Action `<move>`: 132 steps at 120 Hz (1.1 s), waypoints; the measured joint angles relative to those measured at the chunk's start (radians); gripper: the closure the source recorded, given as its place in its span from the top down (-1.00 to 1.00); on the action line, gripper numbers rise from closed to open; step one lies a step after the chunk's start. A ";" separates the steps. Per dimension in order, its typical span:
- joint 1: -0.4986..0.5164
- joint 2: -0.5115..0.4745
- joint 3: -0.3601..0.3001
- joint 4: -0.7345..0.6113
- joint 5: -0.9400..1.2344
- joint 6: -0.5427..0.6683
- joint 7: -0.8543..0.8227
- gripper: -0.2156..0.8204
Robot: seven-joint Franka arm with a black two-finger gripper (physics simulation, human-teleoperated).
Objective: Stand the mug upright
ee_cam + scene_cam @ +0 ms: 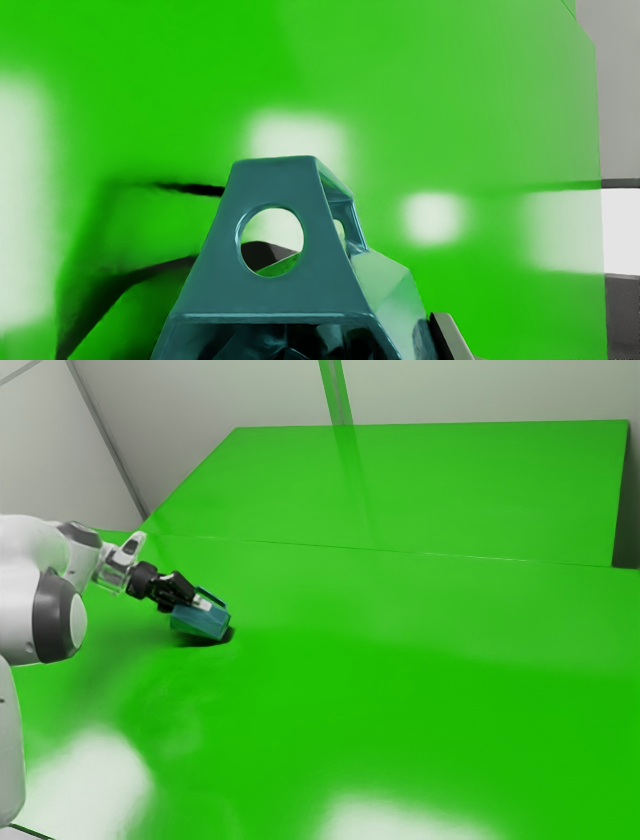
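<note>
Green tabletop (400, 690) backs the mug (198, 623), wrist view revealing its hole (272, 242); can't tell whether end effector (203, 605) grips.

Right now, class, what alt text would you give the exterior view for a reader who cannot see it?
A tilted teal mug is at the black end effector of a white robot arm reaching in from the exterior view's left over a glossy green table. A dark shadow lies under the mug.
</note>
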 joint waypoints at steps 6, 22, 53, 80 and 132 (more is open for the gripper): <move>-0.011 -0.012 -0.003 0.000 -0.004 -0.002 0.000 -0.83; -0.056 -0.060 -0.006 0.000 0.001 0.001 -0.003 -0.86; -0.179 -0.255 -0.099 -0.023 0.310 0.084 -0.047 -0.90; -0.229 -0.378 -0.210 -0.181 0.755 0.304 -0.149 -0.90; -0.342 -0.549 -0.230 -0.519 1.128 0.680 -0.347 -0.91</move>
